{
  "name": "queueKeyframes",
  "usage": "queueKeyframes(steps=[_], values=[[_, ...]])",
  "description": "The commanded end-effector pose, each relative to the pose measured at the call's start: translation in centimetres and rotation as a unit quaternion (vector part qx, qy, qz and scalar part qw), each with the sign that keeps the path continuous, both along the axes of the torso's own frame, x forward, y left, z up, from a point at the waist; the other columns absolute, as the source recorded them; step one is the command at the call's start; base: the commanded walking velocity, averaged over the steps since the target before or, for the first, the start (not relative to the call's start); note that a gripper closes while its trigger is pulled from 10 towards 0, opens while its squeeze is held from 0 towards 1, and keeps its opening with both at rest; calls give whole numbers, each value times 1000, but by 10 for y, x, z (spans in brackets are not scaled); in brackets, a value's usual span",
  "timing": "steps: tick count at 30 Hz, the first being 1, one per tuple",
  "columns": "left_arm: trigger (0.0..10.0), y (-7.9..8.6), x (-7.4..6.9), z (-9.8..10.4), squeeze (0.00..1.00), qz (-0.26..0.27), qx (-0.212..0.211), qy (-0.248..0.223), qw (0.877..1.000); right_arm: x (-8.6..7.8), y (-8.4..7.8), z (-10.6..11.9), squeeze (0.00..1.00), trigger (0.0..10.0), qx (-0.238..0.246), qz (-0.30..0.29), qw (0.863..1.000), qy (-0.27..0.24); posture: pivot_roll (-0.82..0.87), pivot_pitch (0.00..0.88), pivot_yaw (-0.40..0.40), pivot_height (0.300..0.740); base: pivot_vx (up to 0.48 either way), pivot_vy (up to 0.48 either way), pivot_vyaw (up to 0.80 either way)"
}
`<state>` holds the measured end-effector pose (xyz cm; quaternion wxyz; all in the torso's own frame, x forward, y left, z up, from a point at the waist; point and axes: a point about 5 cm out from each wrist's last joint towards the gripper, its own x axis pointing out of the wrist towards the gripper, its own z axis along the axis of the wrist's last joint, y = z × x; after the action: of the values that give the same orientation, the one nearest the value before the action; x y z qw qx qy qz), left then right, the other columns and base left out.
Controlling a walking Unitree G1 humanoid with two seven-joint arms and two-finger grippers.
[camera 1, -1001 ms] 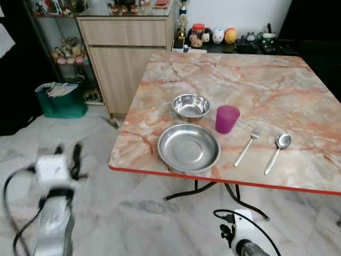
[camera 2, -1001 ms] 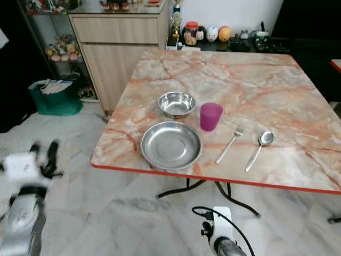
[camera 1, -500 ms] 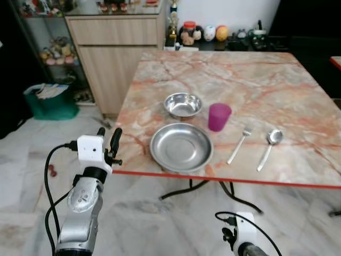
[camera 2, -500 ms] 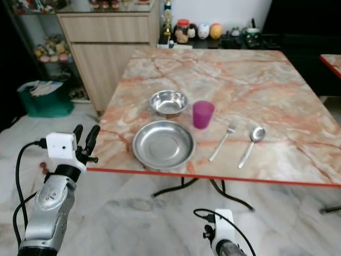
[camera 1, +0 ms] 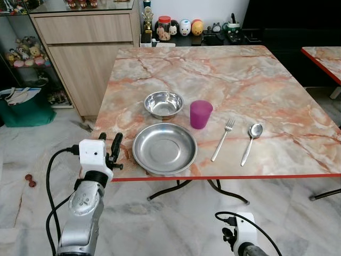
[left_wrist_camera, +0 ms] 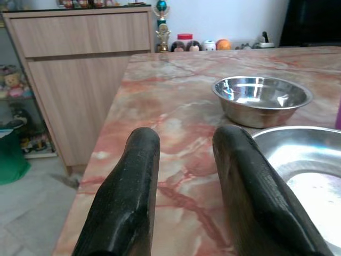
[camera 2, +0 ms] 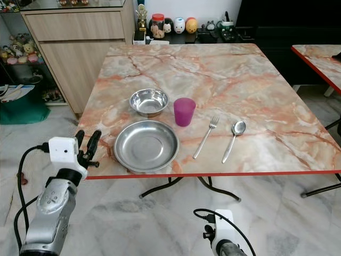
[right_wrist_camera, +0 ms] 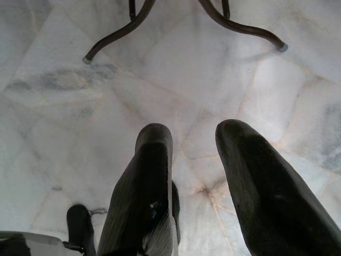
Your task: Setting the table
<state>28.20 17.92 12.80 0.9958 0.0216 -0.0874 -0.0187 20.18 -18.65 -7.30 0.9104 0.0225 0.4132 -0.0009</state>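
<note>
A large steel plate (camera 1: 163,148) lies near the front edge of the marble table (camera 1: 213,74). Behind it stands a small steel bowl (camera 1: 163,103), and a purple cup (camera 1: 201,113) is to the bowl's right. A fork (camera 1: 223,138) and a spoon (camera 1: 251,142) lie side by side right of the cup. My left gripper (camera 1: 109,145) is raised at the table's front left corner, open and empty, its fingertips (left_wrist_camera: 144,144) just short of the plate (left_wrist_camera: 298,160). My right gripper (right_wrist_camera: 192,144) hangs low, open, pointing at the floor.
A wooden cabinet (camera 1: 85,48) stands behind the table on the left, with a green bag (camera 1: 24,106) on the floor beside it. Jars and figurines (camera 1: 176,26) line a dark shelf at the back. Another table's corner (camera 1: 325,58) shows at the right. The table's legs (right_wrist_camera: 138,26) curve over the marble floor.
The camera has swung and the view has shifted left to right. My left arm has moved level to the table's front left corner.
</note>
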Motion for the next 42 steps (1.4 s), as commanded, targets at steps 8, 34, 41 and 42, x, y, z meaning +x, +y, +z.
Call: queueKeyframes(steps=[8, 34, 41, 42], values=[[10000, 2, -1, 2, 0, 6, 12, -5, 1000, -5, 0, -3, 0, 10000, -3, 2, 1000, 14, 8, 0, 2, 740, 0, -95, -627], [10000, 4, 2, 10, 0, 7, 10, -18, 1000, 0, 1, 0, 0, 10000, 0, 4, 1000, 1, 7, 0, 9, 740, 0, -163, 0], [10000, 4, 3, 9, 0, -3, 6, -13, 1000, 2, 4, 1, 0, 10000, 1, 8, 1000, -3, 9, 0, 10, 740, 0, 0, 0], [10000, 4, 3, 8, 0, -5, 3, -12, 1000, 2, 4, 1, 0, 10000, 1, 9, 1000, -3, 9, 0, 10, 740, 0, 0, 0]])
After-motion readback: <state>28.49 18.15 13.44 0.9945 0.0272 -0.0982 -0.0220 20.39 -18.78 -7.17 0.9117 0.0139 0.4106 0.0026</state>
